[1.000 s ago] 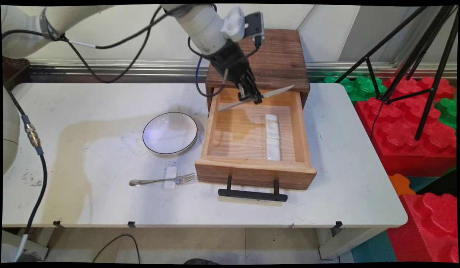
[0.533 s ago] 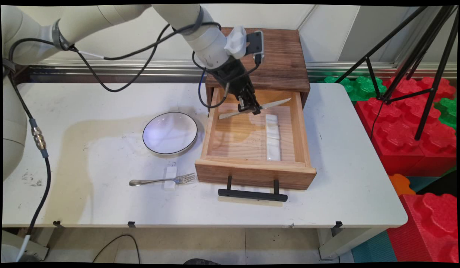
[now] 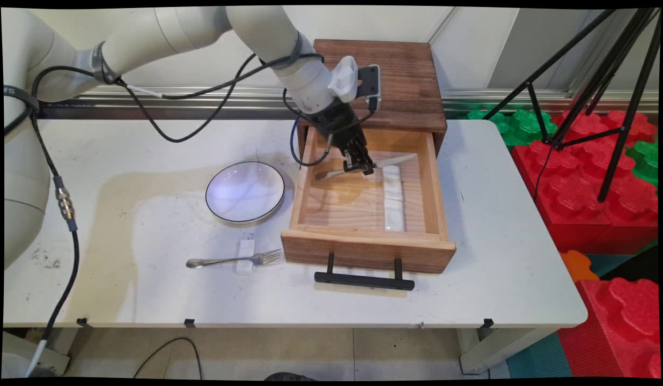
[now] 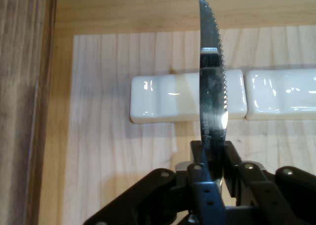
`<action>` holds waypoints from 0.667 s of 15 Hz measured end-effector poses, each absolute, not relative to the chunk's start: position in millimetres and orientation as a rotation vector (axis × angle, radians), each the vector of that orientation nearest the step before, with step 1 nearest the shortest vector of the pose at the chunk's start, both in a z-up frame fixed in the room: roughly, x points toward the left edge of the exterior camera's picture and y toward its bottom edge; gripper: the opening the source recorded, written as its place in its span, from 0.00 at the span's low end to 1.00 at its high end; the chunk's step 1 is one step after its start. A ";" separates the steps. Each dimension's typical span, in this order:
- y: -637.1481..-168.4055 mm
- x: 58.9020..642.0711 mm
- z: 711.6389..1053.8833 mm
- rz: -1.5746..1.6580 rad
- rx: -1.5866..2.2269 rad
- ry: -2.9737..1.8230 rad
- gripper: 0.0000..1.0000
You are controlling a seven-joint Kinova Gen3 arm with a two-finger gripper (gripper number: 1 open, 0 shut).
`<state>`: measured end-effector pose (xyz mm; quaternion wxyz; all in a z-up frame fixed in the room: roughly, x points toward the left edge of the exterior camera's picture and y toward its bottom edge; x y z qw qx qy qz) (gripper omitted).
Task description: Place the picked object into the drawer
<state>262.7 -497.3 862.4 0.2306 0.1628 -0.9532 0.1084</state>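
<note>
White counter [image 3: 498,225] carries an open wooden drawer [image 3: 366,244]; inside its far end, the fingers [image 3: 358,158] clench a serrated knife [image 3: 366,166] above white rests [image 3: 394,201], walls close around.

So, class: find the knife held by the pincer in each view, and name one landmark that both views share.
Main view: the knife lies crosswise in the pincer over the far part of the open drawer.
Hand view: the knife stands upright at centre, serrated edge to the right, rising from the pincer.
Shared landmark: the white rests on the drawer floor, behind the blade.
</note>
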 end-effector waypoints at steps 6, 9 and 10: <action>-506.9 256.1 840.1 0.274 0.445 -2.630 0.00; -510.9 252.9 830.1 0.268 0.442 -2.635 0.00; -512.2 251.9 827.4 0.269 0.441 -2.635 0.00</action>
